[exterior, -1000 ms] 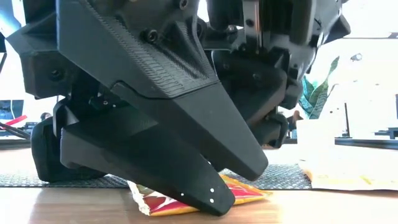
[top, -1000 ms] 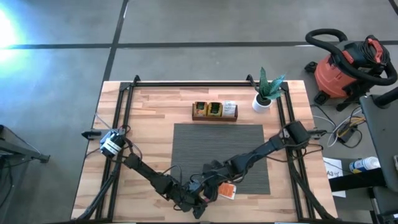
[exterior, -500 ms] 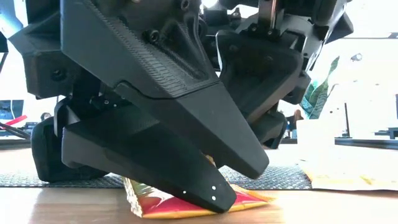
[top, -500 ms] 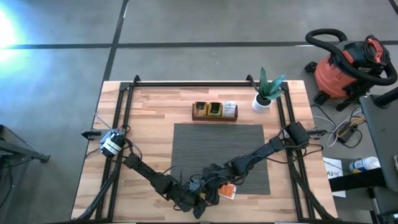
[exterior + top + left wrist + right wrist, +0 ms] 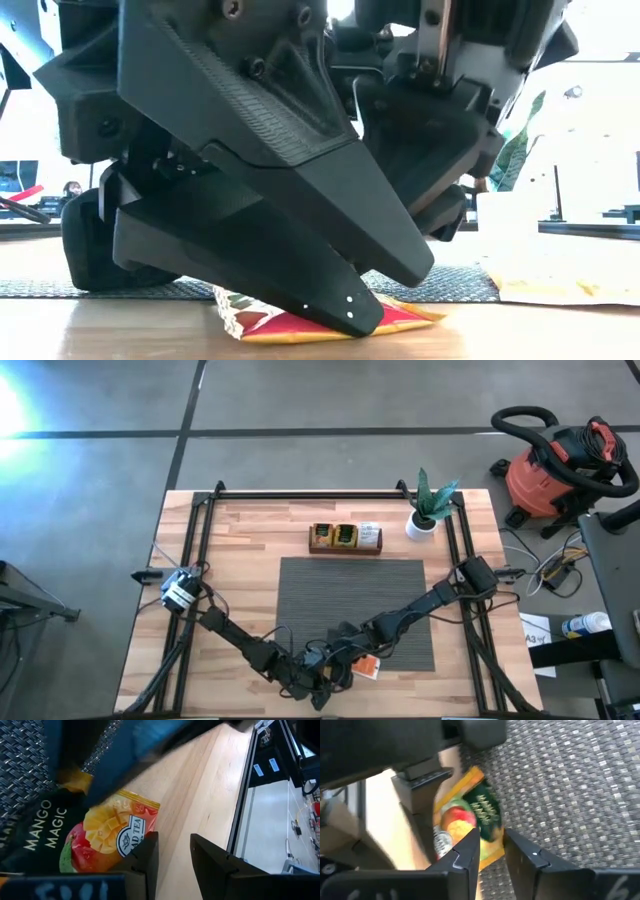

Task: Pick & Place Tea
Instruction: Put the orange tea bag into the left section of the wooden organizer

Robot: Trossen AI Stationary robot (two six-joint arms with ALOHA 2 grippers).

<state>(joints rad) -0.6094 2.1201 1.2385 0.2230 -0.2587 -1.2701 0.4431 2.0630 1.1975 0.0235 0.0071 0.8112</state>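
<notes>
Right tool: the right tool [image 5: 491, 851] has narrowed over the last second, its fingers now straddling the edge of the tea sachet [image 5: 465, 822]; whether it truly pinches it I cannot tell.
Left tool: the left tool [image 5: 172, 855] is unchanged, part open, one finger touching the same sachet.
Sachet: flat at the mat's [image 5: 400, 585] near edge on the counter [image 5: 250, 540], not yet lifted.
Meaning: probably a grasp closing.

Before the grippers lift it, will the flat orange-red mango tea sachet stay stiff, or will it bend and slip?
The flat orange-red mango tea sachet will probably bend: in the low view its crimped edge already curls up off the wooden table. It looks thin and light, so a push would likely slide it. Its glossy printed foil may slip between the left gripper fingers unless they pinch it well.
</notes>
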